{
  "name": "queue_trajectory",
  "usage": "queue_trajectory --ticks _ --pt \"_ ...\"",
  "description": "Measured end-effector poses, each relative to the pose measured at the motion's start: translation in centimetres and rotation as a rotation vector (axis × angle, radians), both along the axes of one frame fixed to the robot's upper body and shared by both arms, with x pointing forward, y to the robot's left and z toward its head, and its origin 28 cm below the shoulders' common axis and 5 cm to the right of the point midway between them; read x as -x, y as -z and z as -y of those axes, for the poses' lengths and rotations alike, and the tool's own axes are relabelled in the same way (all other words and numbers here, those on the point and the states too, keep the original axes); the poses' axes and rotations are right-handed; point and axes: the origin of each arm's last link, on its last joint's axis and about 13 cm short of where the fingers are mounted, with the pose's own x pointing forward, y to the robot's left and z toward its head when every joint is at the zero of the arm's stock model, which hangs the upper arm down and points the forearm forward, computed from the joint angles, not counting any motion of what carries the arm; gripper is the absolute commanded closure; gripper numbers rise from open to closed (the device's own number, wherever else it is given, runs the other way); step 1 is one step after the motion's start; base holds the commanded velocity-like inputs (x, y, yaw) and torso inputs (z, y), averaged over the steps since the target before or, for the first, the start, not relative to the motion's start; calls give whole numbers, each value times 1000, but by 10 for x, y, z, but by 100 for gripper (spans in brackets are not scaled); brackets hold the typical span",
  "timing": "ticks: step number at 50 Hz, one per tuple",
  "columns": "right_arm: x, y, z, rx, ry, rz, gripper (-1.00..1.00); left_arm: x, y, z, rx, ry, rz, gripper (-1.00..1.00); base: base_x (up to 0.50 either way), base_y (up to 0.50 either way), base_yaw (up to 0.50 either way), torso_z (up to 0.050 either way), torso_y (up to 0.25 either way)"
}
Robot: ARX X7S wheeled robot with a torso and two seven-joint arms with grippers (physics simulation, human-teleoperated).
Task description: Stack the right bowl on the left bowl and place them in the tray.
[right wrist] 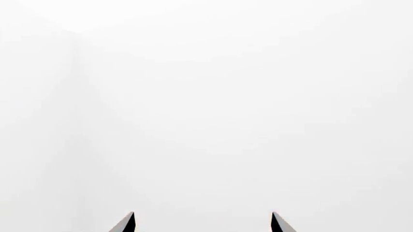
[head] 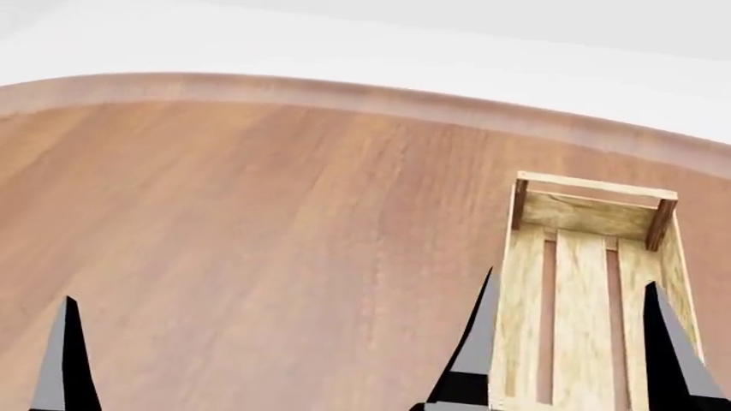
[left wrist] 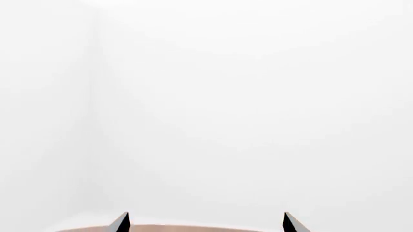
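Both end effectors, left (head: 68, 360) and right (head: 571, 351), spread, gripping nothing; no bowls showing, risking blind reaching, clipping tray (head: 585, 282).

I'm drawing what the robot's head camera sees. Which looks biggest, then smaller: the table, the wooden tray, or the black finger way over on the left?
1. The table looks biggest; it fills most of the picture.
2. The tray comes next.
3. The left gripper's finger looks smallest, though it sits close to the camera and is cut off at the picture's edge.
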Motion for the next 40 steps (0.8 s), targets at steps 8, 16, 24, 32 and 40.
queue_trajectory --ticks 8,16,24,32,40 --pt "0 0 0 0 -4 0 -100 0 0 0 5 -2 -8 -100 -11 36 438 15 0" --pt "0 -1 -1 -3 -13 -4 -100 0 0 -1 10 -2 -17 -100 -7 23 0 49 0" --pt "0 -1 0 -6 -17 -5 -100 0 0 -1 14 2 -23 -100 0 0 0 49 0" --pt "0 -2 0 -6 -17 -5 -100 0 0 -1 18 6 -27 -100 0 0 0 49 0" --pt "0 -2 0 -5 -15 -5 -100 0 0 -1 20 10 -28 -100 0 0 0 49 0"
